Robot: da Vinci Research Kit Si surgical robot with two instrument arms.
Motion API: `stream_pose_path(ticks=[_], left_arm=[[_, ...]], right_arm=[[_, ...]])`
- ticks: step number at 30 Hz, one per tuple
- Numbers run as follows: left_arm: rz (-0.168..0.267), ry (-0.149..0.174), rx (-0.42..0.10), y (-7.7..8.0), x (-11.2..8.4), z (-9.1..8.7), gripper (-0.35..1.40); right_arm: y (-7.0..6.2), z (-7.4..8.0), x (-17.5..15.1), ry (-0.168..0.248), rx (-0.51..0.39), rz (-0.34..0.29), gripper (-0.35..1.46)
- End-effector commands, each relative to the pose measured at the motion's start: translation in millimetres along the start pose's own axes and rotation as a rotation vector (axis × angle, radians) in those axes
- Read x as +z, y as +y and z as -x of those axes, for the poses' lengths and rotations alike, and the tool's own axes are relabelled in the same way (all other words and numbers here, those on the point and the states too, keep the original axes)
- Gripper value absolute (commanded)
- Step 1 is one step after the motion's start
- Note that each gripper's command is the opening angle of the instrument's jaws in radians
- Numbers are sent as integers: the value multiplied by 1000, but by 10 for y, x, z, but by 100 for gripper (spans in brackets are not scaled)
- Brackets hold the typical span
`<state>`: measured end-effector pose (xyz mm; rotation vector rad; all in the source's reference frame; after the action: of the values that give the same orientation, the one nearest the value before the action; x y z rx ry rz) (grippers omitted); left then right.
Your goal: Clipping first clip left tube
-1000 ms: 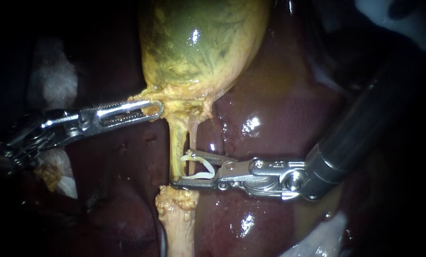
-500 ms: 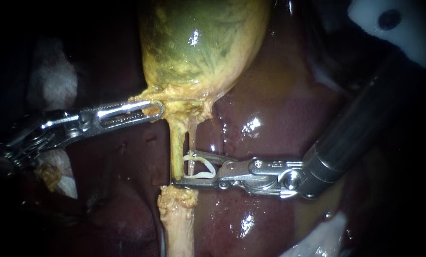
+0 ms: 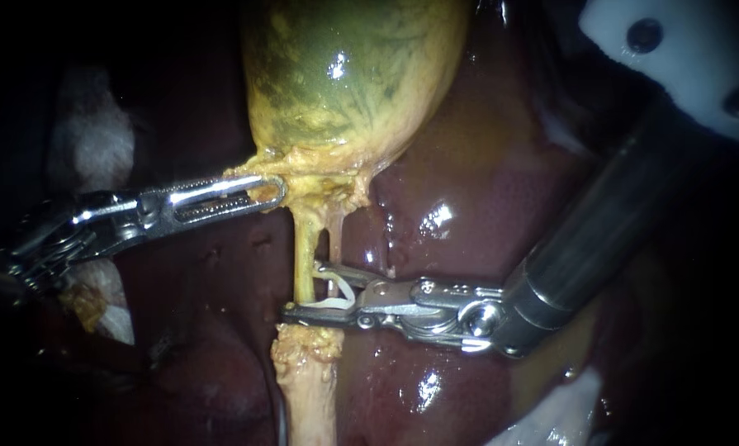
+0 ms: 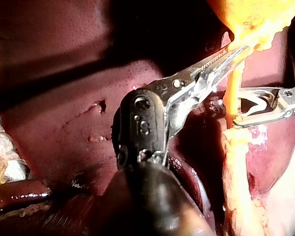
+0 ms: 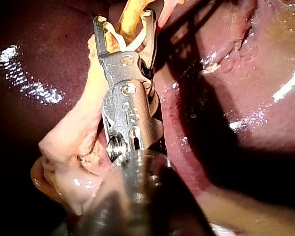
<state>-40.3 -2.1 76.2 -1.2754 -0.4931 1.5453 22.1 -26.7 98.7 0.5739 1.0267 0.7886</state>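
The endoscope's light pools mid-view on the gallbladder (image 3: 344, 83) and liver (image 3: 485, 190), leaving glare spots on both and a bright clip (image 3: 333, 304), while the edges sink into darkness. The left wrist view burns out the gallbladder. In the right wrist view, deep shadow lies beside the right instrument (image 5: 124, 19).

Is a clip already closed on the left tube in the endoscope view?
No: the only clip is wide open, held in the right instrument's jaws, with the left tube between the jaw tips.
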Motion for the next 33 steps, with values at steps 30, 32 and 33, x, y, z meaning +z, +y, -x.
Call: stream_pose_path(ticks=[30, 32, 33], left_arm=[[-1, 0, 0, 0, 1, 1, -35], [-1, 0, 0, 0, 1, 1, -35], [-1, 0, 0, 0, 1, 1, -35]], right_arm=[[-8, 15, 26, -7, 146, 5, 49], [-8, 16, 23, -7, 146, 3, 44], [-8, 16, 22, -8, 157, 3, 42]])
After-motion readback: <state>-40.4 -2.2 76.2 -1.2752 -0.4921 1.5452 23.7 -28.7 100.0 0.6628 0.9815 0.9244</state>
